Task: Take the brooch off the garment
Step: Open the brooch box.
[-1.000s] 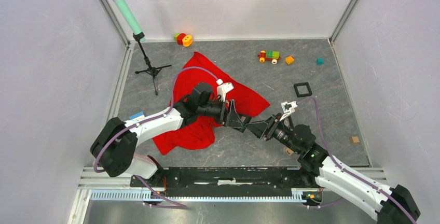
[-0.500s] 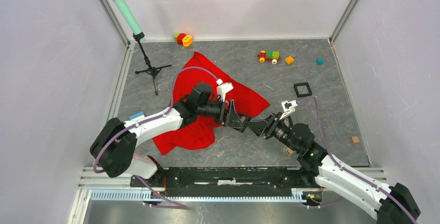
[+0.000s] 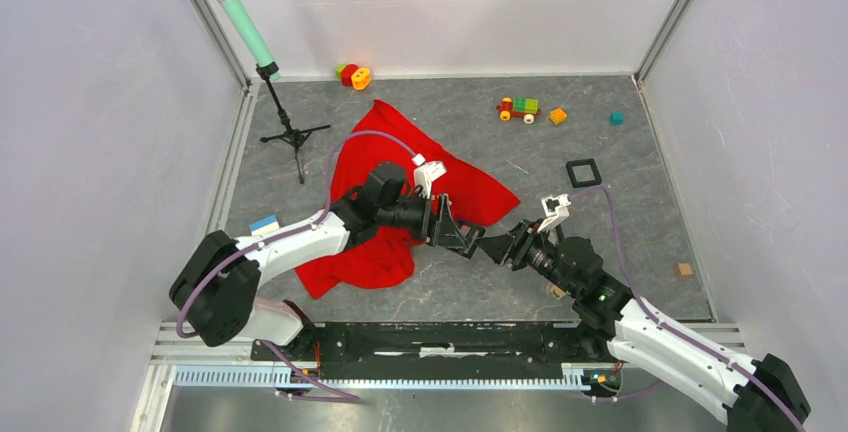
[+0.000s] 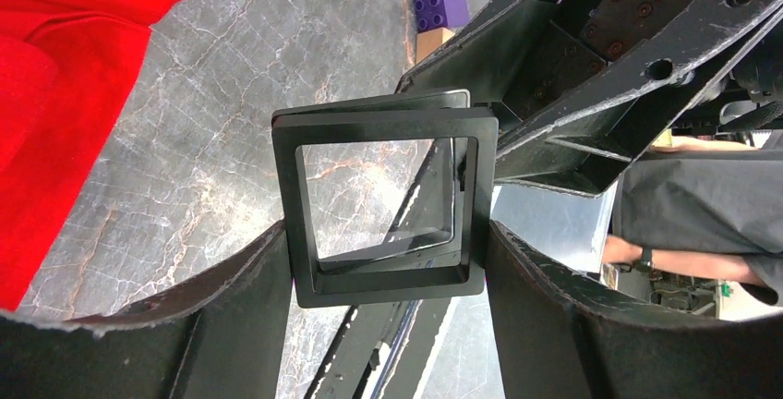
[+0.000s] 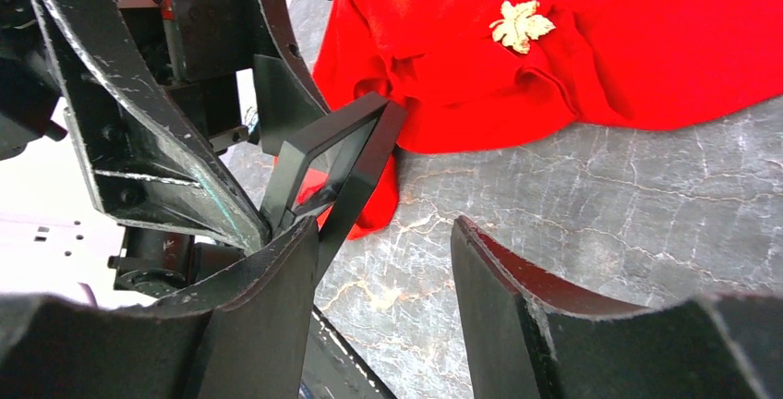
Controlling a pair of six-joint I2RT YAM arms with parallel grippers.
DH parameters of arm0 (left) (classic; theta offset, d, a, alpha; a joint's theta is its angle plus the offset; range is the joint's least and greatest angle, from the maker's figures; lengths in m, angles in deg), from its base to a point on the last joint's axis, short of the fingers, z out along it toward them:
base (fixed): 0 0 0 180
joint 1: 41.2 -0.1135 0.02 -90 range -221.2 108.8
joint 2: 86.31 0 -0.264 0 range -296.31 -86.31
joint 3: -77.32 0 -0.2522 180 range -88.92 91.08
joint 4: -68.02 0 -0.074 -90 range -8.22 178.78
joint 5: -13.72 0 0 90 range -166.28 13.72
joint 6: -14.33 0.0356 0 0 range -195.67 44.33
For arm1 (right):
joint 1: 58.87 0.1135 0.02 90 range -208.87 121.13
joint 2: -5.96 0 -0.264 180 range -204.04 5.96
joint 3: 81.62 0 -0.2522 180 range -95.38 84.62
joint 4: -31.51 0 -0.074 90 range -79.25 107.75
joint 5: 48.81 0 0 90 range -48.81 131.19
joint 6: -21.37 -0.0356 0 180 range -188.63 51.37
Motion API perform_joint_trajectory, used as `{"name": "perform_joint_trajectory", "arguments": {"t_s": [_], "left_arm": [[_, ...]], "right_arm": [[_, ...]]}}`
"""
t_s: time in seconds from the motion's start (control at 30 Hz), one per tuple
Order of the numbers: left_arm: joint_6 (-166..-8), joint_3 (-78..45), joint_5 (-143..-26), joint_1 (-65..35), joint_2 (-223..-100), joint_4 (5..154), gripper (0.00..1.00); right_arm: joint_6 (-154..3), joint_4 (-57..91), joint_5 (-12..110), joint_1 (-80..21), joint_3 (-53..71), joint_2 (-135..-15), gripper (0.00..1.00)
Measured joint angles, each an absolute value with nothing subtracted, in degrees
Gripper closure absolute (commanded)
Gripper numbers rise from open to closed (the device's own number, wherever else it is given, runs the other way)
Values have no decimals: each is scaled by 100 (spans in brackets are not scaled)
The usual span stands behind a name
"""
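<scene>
The red garment (image 3: pixel 372 252) lies crumpled on the grey floor under my left arm; it also shows at the garment's edge (image 4: pixel 55 66) in the left wrist view. The brooch (image 5: pixel 522 25), a small pale gold leaf shape, sits on a fold of the garment (image 5: pixel 665 48) and shows only in the right wrist view. My left gripper (image 4: pixel 383 242) is shut on a black square frame (image 4: pixel 383 284), one finger on each side edge, just right of the cloth. My right gripper (image 5: pixel 383 233) is open, facing the left one, its left finger beside that frame (image 5: pixel 342 163).
A second black square frame (image 3: pixel 583 172) lies on the floor to the right. A tripod stand (image 3: pixel 290 134) with a green tube stands at the back left. Toy blocks (image 3: pixel 520 108) sit along the back wall, a wooden block (image 3: pixel 684 269) at the right, a purple block (image 4: pixel 440 6) near my right arm.
My left arm has shifted slightly, and my right gripper has edged a little left toward the held frame. Both grippers kept their openings.
</scene>
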State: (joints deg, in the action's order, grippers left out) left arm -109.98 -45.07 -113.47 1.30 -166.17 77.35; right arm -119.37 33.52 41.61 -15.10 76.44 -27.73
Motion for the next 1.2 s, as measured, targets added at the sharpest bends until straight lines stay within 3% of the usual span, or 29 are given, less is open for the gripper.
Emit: {"name": "perform_joint_trajectory", "arguments": {"t_s": [0.7, 0.97, 1.2], "left_arm": [[-11210, -4583, -11242, 123, -16040, 7683, 76], [-11306, -4583, -11236, 99, -16042, 7578, 76], [-11496, -4585, -11306, 104, -16079, 7294, 76]], "right_arm": [[-11679, 2148, 3606, -1519, 7622, -2430, 38], [-11472, 2351, 3674, -1527, 7622, -1744, 36], [-11496, 2865, 4013, -1527, 7630, -2006, 36]]}}
